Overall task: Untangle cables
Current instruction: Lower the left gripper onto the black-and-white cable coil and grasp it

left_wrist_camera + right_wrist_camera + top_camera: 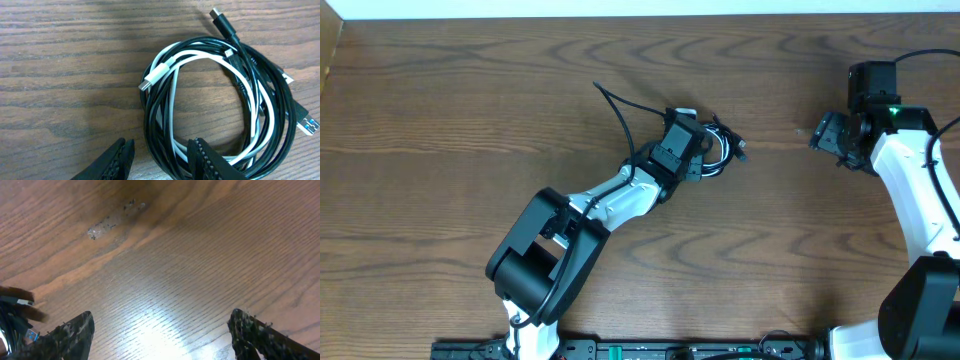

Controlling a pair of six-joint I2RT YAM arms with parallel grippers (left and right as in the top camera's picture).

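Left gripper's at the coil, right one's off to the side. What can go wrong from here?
1. The left gripper straddles several strands of the thin black cable and the thin white cable together. Closing may grab both and drag the whole coil.
2. The right gripper hangs open over the bare wooden table, away from the coil, so nothing would anchor it.

Our tally, kind by kind

We count two cables in one coil, a white cable (200, 56) and a black cable (150, 120), and three plugs we can be sure of: one white plug (150, 81), one black plug (223, 21), one blue-tipped plug (308, 123). We see two arms, left arm (615, 198) and right arm (920, 190), two grippers, left gripper (160, 146) and right gripper (161, 317), and one table (440, 120).
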